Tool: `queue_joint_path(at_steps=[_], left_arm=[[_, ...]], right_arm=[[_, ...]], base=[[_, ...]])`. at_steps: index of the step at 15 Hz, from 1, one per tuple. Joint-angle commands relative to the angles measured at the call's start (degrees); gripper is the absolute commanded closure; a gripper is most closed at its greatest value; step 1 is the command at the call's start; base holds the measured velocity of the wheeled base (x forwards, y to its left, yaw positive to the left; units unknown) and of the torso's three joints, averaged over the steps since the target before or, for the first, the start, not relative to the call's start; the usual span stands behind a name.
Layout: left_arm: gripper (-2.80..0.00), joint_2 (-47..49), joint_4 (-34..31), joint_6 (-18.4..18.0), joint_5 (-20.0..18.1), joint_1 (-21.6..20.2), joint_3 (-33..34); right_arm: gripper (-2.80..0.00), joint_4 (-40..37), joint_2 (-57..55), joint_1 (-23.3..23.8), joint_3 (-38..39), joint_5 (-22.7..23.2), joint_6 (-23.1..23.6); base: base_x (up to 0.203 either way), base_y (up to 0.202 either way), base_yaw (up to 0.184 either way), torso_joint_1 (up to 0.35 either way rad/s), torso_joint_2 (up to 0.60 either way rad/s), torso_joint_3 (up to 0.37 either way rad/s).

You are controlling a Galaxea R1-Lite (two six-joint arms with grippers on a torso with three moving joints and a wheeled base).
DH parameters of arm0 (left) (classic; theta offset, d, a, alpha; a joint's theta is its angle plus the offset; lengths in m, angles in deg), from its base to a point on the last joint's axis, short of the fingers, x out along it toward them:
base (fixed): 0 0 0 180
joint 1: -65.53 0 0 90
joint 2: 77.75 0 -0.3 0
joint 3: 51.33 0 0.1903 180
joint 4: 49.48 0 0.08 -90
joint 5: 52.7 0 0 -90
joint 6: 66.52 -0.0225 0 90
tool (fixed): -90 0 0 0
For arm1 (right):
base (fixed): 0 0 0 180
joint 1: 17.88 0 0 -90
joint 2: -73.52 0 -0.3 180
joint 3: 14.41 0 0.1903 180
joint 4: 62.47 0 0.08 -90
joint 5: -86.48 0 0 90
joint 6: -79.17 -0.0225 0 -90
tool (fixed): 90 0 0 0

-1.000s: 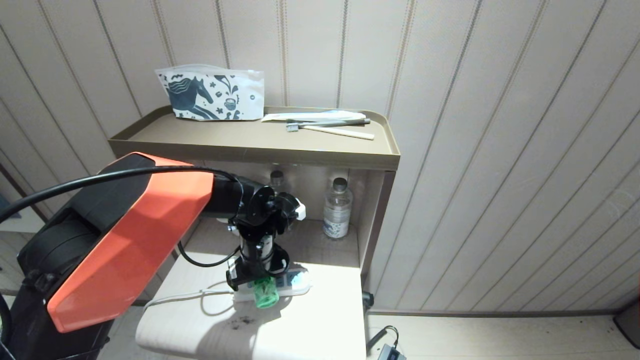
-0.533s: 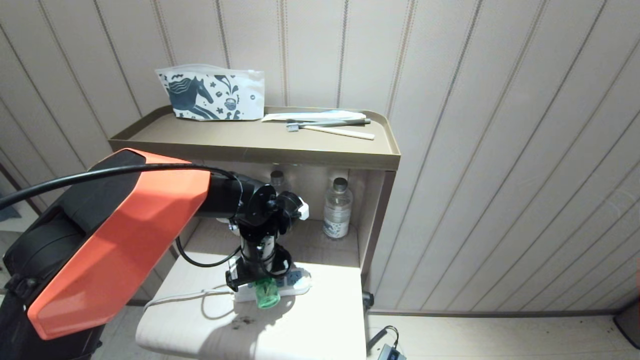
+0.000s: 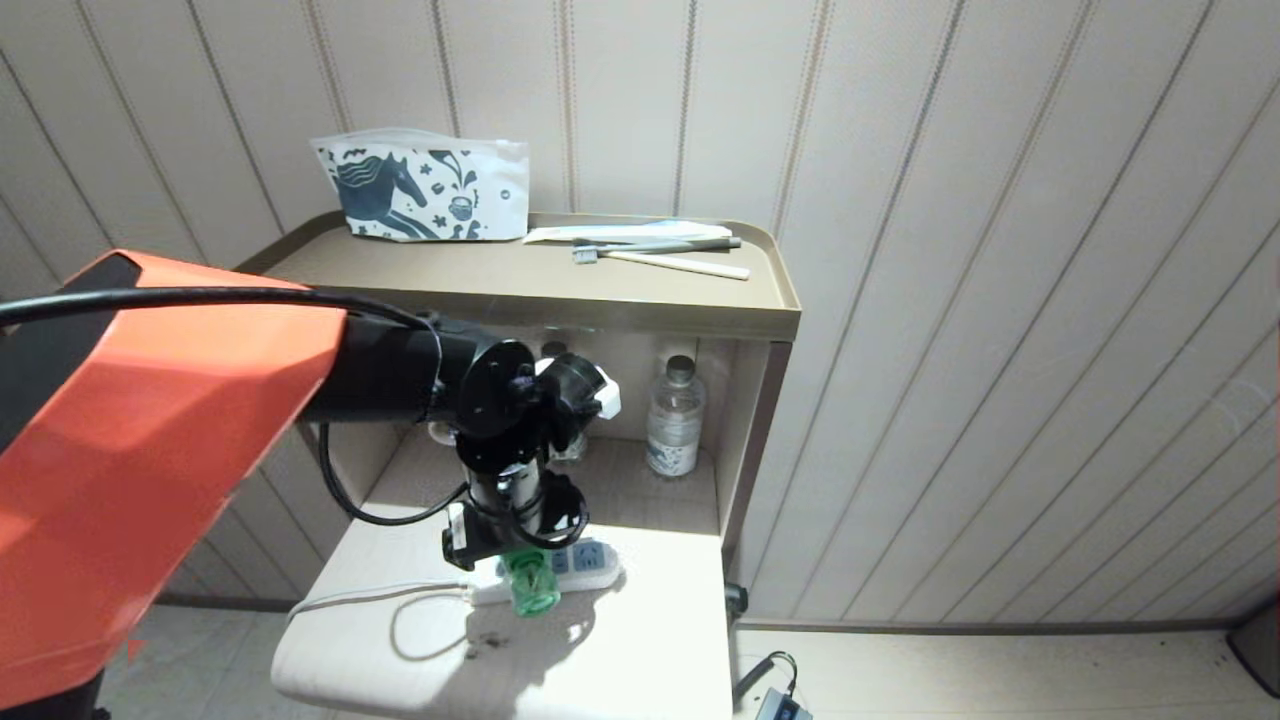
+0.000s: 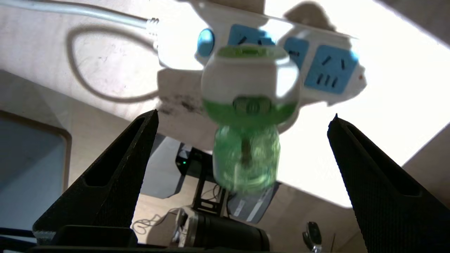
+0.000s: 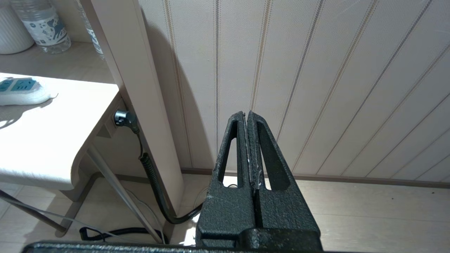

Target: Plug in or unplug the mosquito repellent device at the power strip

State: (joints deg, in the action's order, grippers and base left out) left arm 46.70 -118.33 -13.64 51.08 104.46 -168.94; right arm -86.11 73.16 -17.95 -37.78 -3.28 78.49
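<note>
— Fingers (image 4: 119,165) of our left gripper (image 4: 242,154) stand spread wide on either side of the mosquito repellent device (image 4: 248,116), touching nothing. Where does it sit?

— Seated in the power strip (image 3: 585,570) on the pale table (image 3: 640,640), bottle toward us. We judge the unit plugged in; if we pull it, we should centre on the white body, not the bottle, and draw straight out so the strip stays put. Our right gripper (image 5: 249,147) hangs parked, fingers pressed together.
</note>
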Motion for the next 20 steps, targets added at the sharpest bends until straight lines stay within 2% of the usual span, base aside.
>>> queue_joint_path(at_steps=[1,4,5,8,9,11,13,15,18,20], left_arm=[[-2.80,-5.22,-0.17,0.07,0.06,0.74,1.72],[-2.80,-11.39,-0.10,-0.23,-0.07,1.80,4.70],[0.00,-14.15,0.22,-0.53,-0.11,2.06,6.22],[0.00,-22.88,4.44,-3.04,0.05,2.29,12.74],[0.00,-25.88,5.88,-5.06,0.04,2.31,15.39],[0.00,-34.08,8.21,-11.72,-0.54,2.00,21.61],[0.00,-42.90,12.27,-14.80,-0.37,0.35,30.32],[0.00,-52.97,17.79,-17.31,-0.14,-4.11,39.82],[0.00,-71.04,27.04,-26.41,-1.35,-12.49,53.20],[0.00,-82.14,31.36,-32.82,-3.75,-18.27,60.50]], right_arm=[[0.00,0.00,0.00,-0.01,0.00,0.02,-0.02],[0.00,0.00,0.00,-0.01,0.00,0.02,-0.02],[0.00,0.00,0.00,-0.01,0.00,0.02,-0.02],[0.00,0.00,0.00,-0.01,0.00,0.02,-0.02],[0.00,0.00,0.00,-0.01,0.00,0.02,-0.02],[0.00,0.00,0.00,-0.01,0.00,0.02,-0.02],[0.00,0.00,0.00,-0.01,0.00,0.02,-0.02],[0.00,0.00,0.00,-0.01,0.00,0.02,-0.02],[0.00,0.00,0.00,-0.01,0.00,0.02,-0.02],[0.00,0.00,0.00,-0.01,0.00,0.02,-0.02]], base=[[0.000,0.000,0.000,0.000,0.00,0.000],[0.000,0.000,0.000,0.000,0.00,0.000],[0.000,0.000,0.000,0.000,0.00,0.000],[0.000,0.000,0.000,0.000,0.00,0.000],[0.000,0.000,0.000,0.000,0.00,0.000],[0.000,0.000,0.000,0.000,0.00,0.000],[0.000,0.000,0.000,0.000,0.00,0.000],[0.000,0.000,0.000,0.000,0.00,0.000],[0.000,0.000,0.000,0.000,0.00,0.000],[0.000,0.000,0.000,0.000,0.00,0.000]])
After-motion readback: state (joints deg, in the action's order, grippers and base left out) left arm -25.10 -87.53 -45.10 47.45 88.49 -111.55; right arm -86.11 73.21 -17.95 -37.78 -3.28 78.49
